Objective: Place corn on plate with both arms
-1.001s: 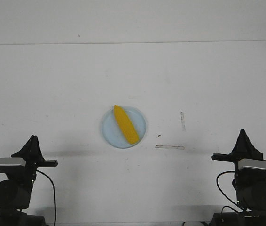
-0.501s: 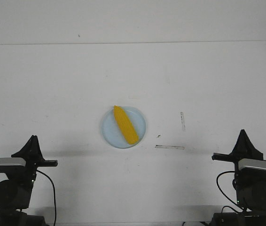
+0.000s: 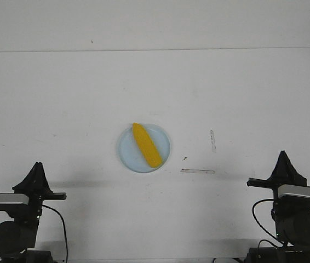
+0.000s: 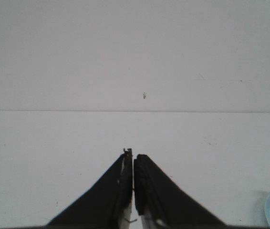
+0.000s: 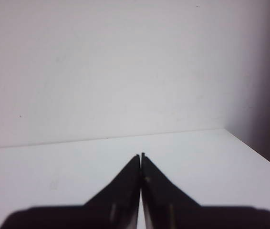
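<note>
Corn (image 3: 147, 145) lies on plate (image 3: 144, 148), far from both jaws. Left gripper (image 4: 133, 155), right gripper (image 5: 140, 156) closed, empty. Bumping plate could roll corn off.

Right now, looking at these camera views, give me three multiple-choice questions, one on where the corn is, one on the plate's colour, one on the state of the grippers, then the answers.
1. Where does the toy corn cob lie?
A. On the bare table beside the plate
B. On the plate, lying diagonally across it
C. Held in the right gripper

2. What colour is the plate?
A. Pale blue
B. Red
C. Black

3. How do the left gripper and right gripper stand?
A. Both wide open
B. Left shut on the corn, right open
C. Both shut and holding nothing

Answers:
1. B, since the front view shows the cob resting inside the plate's rim.
2. A, since the plate shows pale blue against the white table.
3. C, since each wrist view shows the two fingers closed together with nothing between them, far from the corn.
</note>
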{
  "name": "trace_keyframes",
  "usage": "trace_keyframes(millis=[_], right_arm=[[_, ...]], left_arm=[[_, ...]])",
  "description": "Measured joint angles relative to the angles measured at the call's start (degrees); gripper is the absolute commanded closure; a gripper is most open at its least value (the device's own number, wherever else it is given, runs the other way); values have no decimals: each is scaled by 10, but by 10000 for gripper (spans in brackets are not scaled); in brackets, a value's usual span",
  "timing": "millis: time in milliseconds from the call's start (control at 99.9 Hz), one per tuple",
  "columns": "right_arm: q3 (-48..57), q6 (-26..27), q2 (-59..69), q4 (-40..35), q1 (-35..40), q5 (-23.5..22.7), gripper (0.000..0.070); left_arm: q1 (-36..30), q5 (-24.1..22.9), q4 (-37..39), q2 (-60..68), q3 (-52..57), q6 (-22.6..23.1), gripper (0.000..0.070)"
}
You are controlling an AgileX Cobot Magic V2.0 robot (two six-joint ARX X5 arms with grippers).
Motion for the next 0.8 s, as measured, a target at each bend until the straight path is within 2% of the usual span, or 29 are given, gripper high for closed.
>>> trace_keyframes(millis=[210,310,531,801], right_arm=[[0,0,0,0,0,0,697],[0,0,-1,0,0,0,697],[0,0,-1,0,0,0,697],[0,0,-1,0,0,0,697]], left_arm=[[5,0,12,-63,-79,-9,699],[13,5,44,-62,-119,-10,699],[13,14,10,-63,-118,-11,699],[13,15,10,-63,-118,-11,699]])
